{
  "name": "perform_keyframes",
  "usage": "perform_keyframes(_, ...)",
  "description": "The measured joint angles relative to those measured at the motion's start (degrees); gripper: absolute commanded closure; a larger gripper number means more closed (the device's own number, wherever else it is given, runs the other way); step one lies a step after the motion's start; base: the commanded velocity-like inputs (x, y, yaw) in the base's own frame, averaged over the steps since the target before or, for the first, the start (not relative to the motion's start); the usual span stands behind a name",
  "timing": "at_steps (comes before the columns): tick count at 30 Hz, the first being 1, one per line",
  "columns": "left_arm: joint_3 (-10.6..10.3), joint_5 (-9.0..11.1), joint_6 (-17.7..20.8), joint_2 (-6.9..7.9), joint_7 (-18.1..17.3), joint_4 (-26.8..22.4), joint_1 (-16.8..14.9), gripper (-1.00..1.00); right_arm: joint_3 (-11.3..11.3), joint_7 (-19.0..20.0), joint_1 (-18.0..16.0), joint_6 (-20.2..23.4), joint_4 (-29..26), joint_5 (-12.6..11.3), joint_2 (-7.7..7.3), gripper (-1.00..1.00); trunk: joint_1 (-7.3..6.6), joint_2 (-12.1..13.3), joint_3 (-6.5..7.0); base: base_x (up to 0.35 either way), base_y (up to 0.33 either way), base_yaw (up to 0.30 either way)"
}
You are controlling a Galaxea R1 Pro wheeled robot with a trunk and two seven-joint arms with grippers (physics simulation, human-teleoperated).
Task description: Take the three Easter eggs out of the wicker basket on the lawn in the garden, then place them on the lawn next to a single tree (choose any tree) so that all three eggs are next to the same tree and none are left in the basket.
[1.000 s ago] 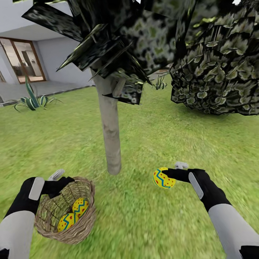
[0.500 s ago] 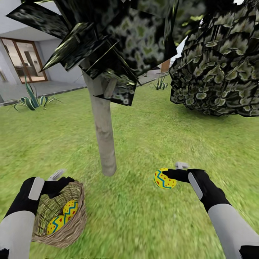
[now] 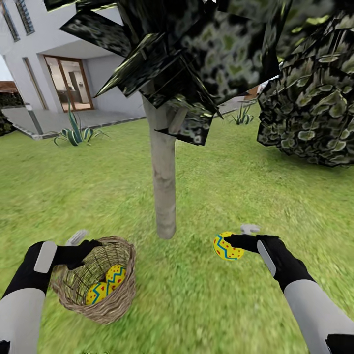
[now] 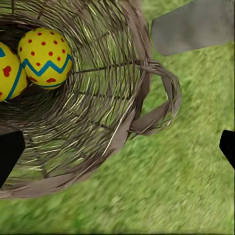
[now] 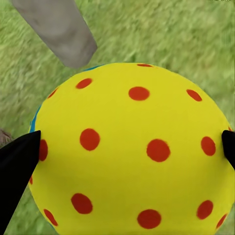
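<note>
Over the wicker basket [image 3: 101, 280], the left end effector [image 3: 78, 250] is open and empty, with two Easter eggs [image 3: 107, 284] inside the basket; the tree [image 3: 164, 191] stands between; the right end effector [image 3: 236, 242] clasps the third egg [image 3: 226, 246] above the lawn [image 3: 196, 305].

Setting: home garden. Mottled green lawn [image 3: 221, 162]; pale-trunked tree [image 3: 164, 187]; dark leafy shrub [image 3: 314, 108]; 2 spiky agave-type plants; white house [image 3: 44, 44] with glazed patio door [image 3: 69, 83]
</note>
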Motion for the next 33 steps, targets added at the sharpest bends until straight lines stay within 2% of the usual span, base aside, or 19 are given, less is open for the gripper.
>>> perform_keyframes(3, -1.18, 5.18, 0.68, 1.12, -0.01, 0.13, 1.23, -1.00, 0.00, 0.05, 0.00, -0.01, 0.02, -0.05, 0.00, 1.00, 0.00, 0.00, 0.00, 0.000, 0.000, 0.273)
perform_keyframes(4, -2.63, 6.95, 0.72, 1.28, -0.01, 0.32, 1.68, -1.00, 0.00, 0.05, 0.00, -0.02, 0.02, -0.05, 0.00, 1.00, 0.00, 0.00, 0.00, 0.000, 0.000, 0.276)
perform_keyframes(5, -6.42, 9.63, 0.74, 1.38, -0.02, 0.43, 2.68, -1.00, 0.00, 0.04, 0.00, -0.02, 0.02, -0.04, 0.00, 1.00, 0.00, 0.00, 0.00, 0.000, 0.000, 0.276)
perform_keyframes(6, -10.83, 12.26, 0.74, 1.42, -0.02, 0.29, 3.51, -1.00, 0.00, 0.05, 0.00, -0.02, 0.02, -0.04, 0.00, 1.00, 0.00, 0.00, 0.00, 0.000, 0.000, 0.276)
perform_keyframes(7, -16.20, 15.57, 0.72, 1.51, -0.02, 0.11, 4.14, -1.00, 0.00, 0.02, 0.00, -0.02, 0.02, -0.04, 0.00, 1.00, 0.00, 0.00, 0.00, 0.000, 0.000, 0.276)
perform_keyframes(8, -23.63, 20.96, 0.68, 1.86, -0.04, -0.03, 4.61, -1.00, 0.00, 0.01, 0.00, -0.02, 0.02, -0.05, 0.00, 1.00, 0.00, 0.00, 0.00, 0.000, 0.000, 0.276)
perform_keyframes(9, -29.93, 25.33, 0.83, 2.54, 0.00, -0.25, 4.80, -1.00, 0.00, 0.01, 0.00, -0.02, 0.02, -0.04, 0.00, 1.00, 0.00, 0.00, 0.00, 0.000, 0.000, 0.276)
perform_keyframes(11, -45.23, 38.53, 0.71, 5.68, 0.00, -4.15, 4.96, -1.00, 0.00, 0.01, 0.00, -0.02, 0.02, -0.05, 0.00, 1.00, 0.00, 0.00, 0.00, 0.000, 0.000, 0.276)
perform_keyframes(13, -53.50, 47.65, 0.54, 7.30, 0.07, -10.13, 4.99, -1.00, 0.00, 0.00, 0.00, -0.03, 0.02, -0.05, 0.00, 1.00, 0.00, 0.00, 0.00, 0.000, 0.000, 0.276)
perform_keyframes(14, -55.48, 49.11, 0.49, 7.69, 0.09, -12.70, 4.99, -1.00, 0.00, 0.00, 0.00, -0.02, 0.02, -0.05, 0.00, 1.00, 0.00, 0.00, 0.00, 0.000, 0.000, 0.276)
perform_keyframes(16, -57.45, 50.49, 0.41, 7.86, 0.09, -17.05, 5.06, -1.00, 0.00, 0.00, 0.00, -0.02, 0.02, -0.05, 0.00, 1.00, 0.00, 0.00, 0.00, 0.000, 0.000, 0.276)
perform_keyframes(20, -57.34, 50.51, -0.37, 6.93, 0.25, -18.79, 5.08, -1.00, -0.07, 0.00, 0.00, -0.11, -0.02, 0.15, -0.25, 1.00, 0.00, 0.00, 0.00, 0.000, -0.002, 0.201)
perform_keyframes(22, -57.28, 50.18, -1.96, 2.88, 0.50, -17.98, 5.11, -1.00, -0.09, 0.03, 0.01, -1.27, -0.12, 0.21, -0.41, 1.00, 0.00, 0.00, 0.00, 0.000, -0.185, 0.027)
perform_keyframes(23, -57.29, 49.28, -2.65, 0.82, 0.55, -17.16, 5.10, -1.00, -0.07, -0.01, 0.01, -2.55, -0.12, 0.25, -0.35, 1.00, 0.00, 0.00, 0.00, 0.000, -0.290, 0.008)
perform_keyframes(24, -57.26, 48.35, -3.30, -0.24, 0.57, -16.66, 5.09, -1.00, -0.01, -0.04, 0.01, -3.31, -0.13, 0.28, -0.28, 1.00, 0.00, 0.00, 0.00, 0.000, -0.312, 0.004)
perform_keyframes(28, -57.29, 47.27, -7.47, -1.79, 0.54, -16.14, 5.07, -1.00, 0.07, -0.11, 0.01, -4.14, -0.50, 0.39, -0.47, 1.00, 0.00, 0.00, 0.00, 0.001, -0.330, 0.003)
perform_keyframes(30, -57.24, 47.32, -8.14, -3.13, 0.52, -15.99, 5.09, -1.00, 0.10, -0.11, 0.00, -4.19, -0.35, 0.51, -0.21, 1.00, 0.00, 0.00, 0.00, 0.051, -0.335, 0.157)
perform_keyframes(32, -57.08, 47.29, -8.39, -3.87, 0.52, -16.03, 5.09, -1.00, 0.09, -0.10, -0.01, -4.22, -0.25, 2.07, -0.10, 1.00, -0.01, 0.00, 0.00, 0.072, -0.335, 0.260)
perform_keyframes(33, -56.34, 47.35, -9.52, -4.02, 0.52, -16.04, 5.08, -1.00, 0.08, -0.10, -0.01, -4.22, -0.18, 3.41, -0.04, 1.00, -0.01, 0.00, 0.00, 0.077, -0.331, 0.287)
